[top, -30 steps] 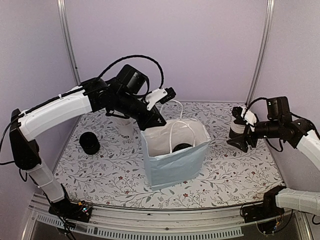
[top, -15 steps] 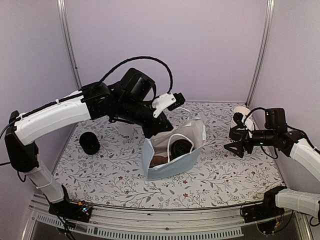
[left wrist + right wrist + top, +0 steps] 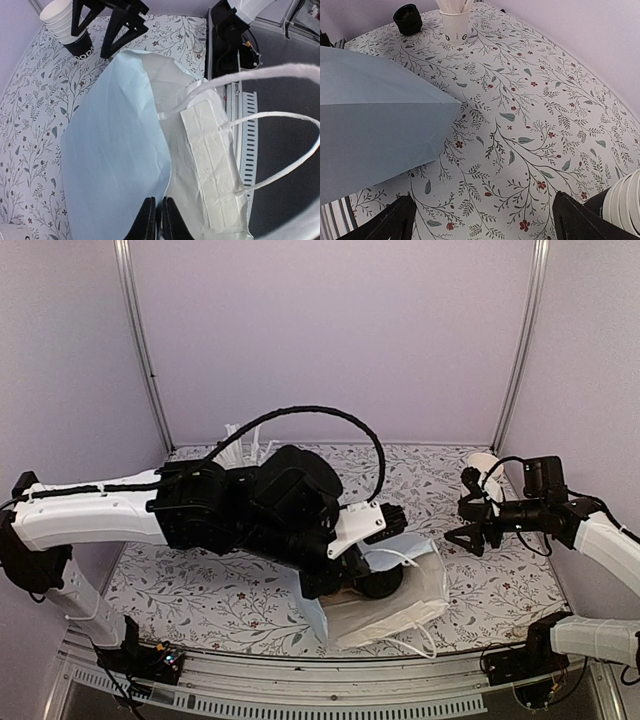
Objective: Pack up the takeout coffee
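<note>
Paper bag (image 3: pixel 115 150), creased and open, seemingly in left pincer (image 3: pixel 159 202).

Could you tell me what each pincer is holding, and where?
The left pincer pinches the paper bag by the rim of its mouth; the right pincer is open, holding nothing.

- pale blue paper bag (image 3: pixel 405 602) lying on its side on floral table (image 3: pixel 490 580)
- white handles (image 3: pixel 280 125) hanging loose
- white cup of straws (image 3: pixel 456 22) upright, well apart from bag
</note>
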`<state>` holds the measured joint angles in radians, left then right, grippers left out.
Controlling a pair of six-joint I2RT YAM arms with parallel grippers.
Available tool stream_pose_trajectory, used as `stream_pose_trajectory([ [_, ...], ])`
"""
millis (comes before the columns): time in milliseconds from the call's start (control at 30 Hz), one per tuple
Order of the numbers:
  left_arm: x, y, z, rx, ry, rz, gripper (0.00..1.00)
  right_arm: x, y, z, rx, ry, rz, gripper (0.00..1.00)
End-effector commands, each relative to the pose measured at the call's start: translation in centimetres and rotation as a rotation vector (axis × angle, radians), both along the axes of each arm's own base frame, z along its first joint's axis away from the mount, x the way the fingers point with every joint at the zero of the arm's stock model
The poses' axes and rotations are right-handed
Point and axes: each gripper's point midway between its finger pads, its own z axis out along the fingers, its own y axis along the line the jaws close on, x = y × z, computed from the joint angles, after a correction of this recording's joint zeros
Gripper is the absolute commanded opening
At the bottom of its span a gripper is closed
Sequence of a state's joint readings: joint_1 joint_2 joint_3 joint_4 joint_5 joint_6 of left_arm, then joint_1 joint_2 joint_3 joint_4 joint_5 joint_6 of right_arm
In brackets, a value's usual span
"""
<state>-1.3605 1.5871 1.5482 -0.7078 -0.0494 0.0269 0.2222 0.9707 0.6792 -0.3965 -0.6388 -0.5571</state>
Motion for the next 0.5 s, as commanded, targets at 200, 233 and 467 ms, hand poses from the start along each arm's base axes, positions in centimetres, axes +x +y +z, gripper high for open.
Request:
stream_pose_trajectory([
  [200, -1.5, 0.1, -0.2, -0.021, 0.009, 0.028, 0.09, 0.0, 0.2, -0.3, 0.008, 0.009, 0.017, 0.99],
  [233, -1.5, 0.1, -0.1, -0.023, 0.007, 0.025, 0.09, 0.0, 0.2, -0.4, 0.008, 0.01, 0.02, 0.99],
  [467, -1.0, -0.2, 0.0, -0.023, -0.032, 0.031, 0.08, -0.4, 0.4, 0.8, 0.007, -0.008, 0.046, 0.97],
])
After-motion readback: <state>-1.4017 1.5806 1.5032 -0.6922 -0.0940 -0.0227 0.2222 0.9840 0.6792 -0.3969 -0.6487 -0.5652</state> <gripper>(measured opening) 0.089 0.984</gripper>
